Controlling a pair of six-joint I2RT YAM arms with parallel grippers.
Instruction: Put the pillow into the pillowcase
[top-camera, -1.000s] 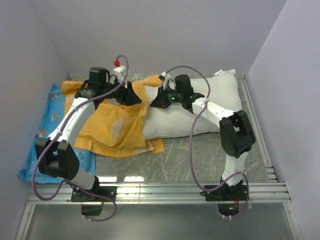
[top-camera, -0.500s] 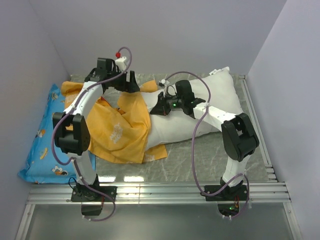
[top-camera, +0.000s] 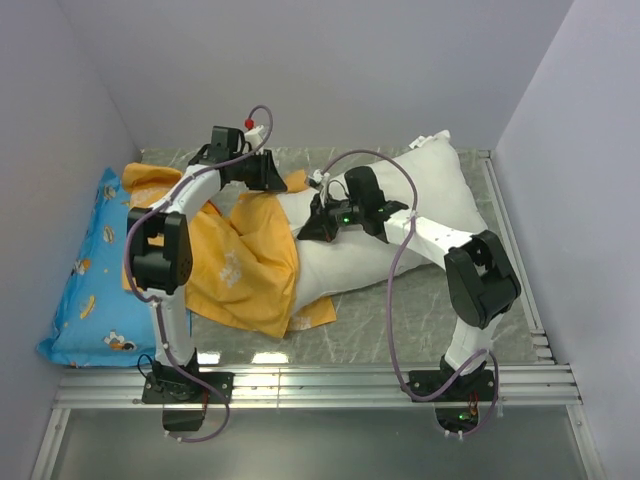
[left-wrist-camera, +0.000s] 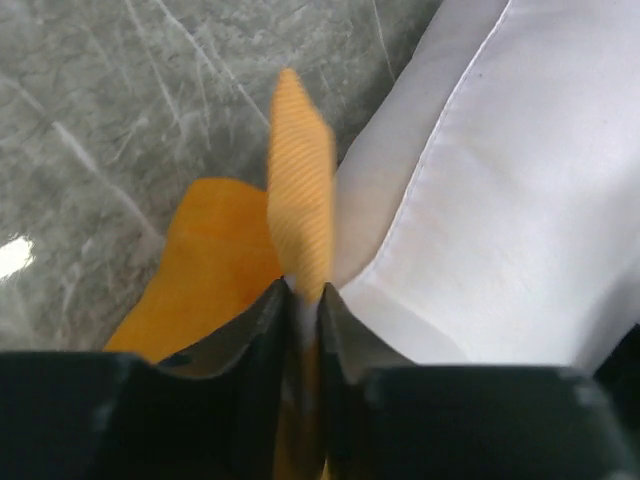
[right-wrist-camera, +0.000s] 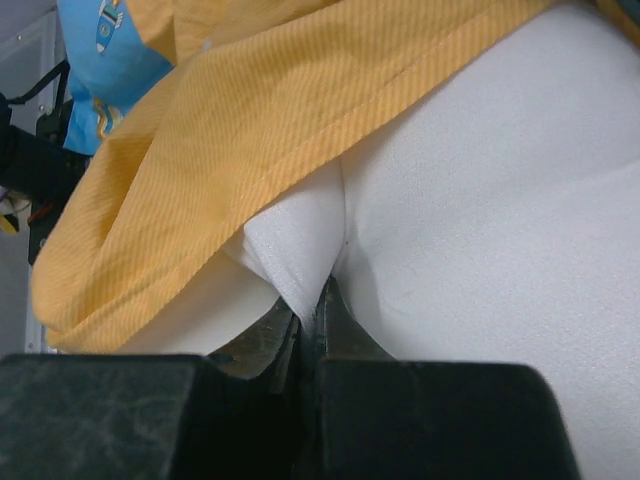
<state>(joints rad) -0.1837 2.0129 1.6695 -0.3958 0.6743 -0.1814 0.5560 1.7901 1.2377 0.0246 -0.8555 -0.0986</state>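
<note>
Blue cartoon pillow (top-camera: 80, 300) at 9 o'clock edge of worktop (top-camera: 440, 310), out of play. Pillowcase (top-camera: 235, 265) bunched left of centre, mouth draped over near end of pillow. Left hand (top-camera: 272, 178), about 11 o'clock, closing on orange hem. Right hand (top-camera: 320, 226), centre, pinching fold of white cover. Pillow (top-camera: 440, 180) stretches toward 1 o'clock, mostly outside case. Step: sleeving, early. Next likely: left draws hem rightward over pillow, right feeds pillow inward, and a regrasp is probable.

left pincer (top-camera: 270, 175) moved back, now closing on pillowcase (top-camera: 240, 265)
</note>
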